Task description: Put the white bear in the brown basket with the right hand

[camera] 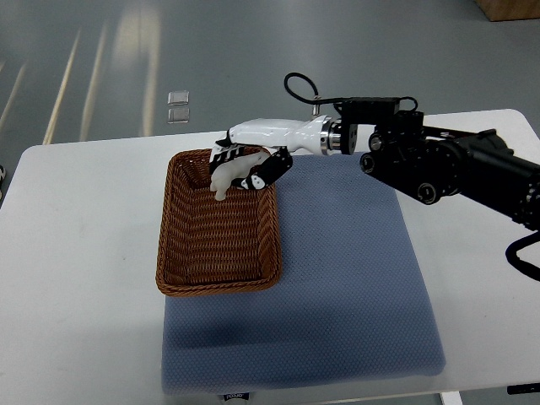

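A small white bear (229,175) hangs over the far end of the brown wicker basket (218,278). My right hand (250,164), white with black fingers, reaches in from the right and is shut on the bear, holding it above the basket's inside near the far right corner. The basket lies on the table's left-centre, its right edge overlapping a blue mat. The inside of the basket looks empty below the bear. My left arm does not show.
A blue-grey mat (337,287) covers the middle of the white table (76,253). The black right arm (456,169) crosses above the mat's far right corner. Grey floor lies beyond the table's far edge.
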{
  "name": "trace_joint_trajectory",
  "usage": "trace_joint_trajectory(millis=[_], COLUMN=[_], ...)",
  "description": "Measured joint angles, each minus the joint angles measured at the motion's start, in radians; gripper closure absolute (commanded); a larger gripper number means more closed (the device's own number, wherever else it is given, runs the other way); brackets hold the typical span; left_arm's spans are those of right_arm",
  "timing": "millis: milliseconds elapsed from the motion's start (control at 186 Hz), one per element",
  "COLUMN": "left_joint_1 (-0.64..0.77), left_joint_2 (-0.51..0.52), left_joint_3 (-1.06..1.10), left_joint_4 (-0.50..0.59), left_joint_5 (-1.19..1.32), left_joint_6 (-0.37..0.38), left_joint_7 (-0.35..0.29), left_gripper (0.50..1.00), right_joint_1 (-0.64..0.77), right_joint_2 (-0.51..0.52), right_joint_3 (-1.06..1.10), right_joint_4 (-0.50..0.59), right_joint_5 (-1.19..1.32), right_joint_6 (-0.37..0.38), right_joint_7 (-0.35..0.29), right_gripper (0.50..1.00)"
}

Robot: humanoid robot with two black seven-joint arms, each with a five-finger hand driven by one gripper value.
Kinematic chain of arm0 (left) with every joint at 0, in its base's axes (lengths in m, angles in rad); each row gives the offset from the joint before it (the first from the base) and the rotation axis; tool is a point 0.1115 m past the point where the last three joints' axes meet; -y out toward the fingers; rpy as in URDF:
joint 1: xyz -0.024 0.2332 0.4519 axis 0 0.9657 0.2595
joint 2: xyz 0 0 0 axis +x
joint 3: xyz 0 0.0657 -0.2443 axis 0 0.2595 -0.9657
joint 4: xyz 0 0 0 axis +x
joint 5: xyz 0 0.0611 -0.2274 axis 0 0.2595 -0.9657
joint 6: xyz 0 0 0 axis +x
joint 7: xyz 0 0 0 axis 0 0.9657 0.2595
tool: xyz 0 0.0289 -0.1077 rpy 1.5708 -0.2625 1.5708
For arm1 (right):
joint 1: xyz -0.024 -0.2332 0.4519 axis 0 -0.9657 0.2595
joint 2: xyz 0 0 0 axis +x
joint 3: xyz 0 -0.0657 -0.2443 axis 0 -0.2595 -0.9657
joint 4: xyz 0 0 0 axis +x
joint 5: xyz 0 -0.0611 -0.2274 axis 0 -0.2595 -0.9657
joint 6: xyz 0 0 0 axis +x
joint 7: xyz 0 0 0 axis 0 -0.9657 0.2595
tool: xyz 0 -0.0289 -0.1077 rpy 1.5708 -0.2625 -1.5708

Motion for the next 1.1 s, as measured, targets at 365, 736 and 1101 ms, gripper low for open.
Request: trace_joint_trajectory(millis=[365,736,1101], left_joint_1=[0.0,0.0,0.0], left_joint_2=[0.0,0.0,0.0], left_joint_3=[0.0,0.0,0.0], left_joint_4=[0.0,0.0,0.0], left_joint_5=[0.0,0.0,0.0], left_joint_6=[0.0,0.0,0.0], left_joint_7=[0.0,0.0,0.0], left_gripper=[0.5,0.5,0.5], right_joint_1=[-0.008,-0.028,-0.232], right_joint_2=[0.06,0.011,-0.094], right_joint_3=[-0.057,0.025,0.339], right_joint_4=[-0.011,-0.017,-0.015], right_joint_5=[0.012,0.186,0.753], right_joint_6=[-0.017,-0.002,0.055], right_joint_7=[-0.008,-0.048,-0.296], right_gripper=[0.613,0.574,0.574])
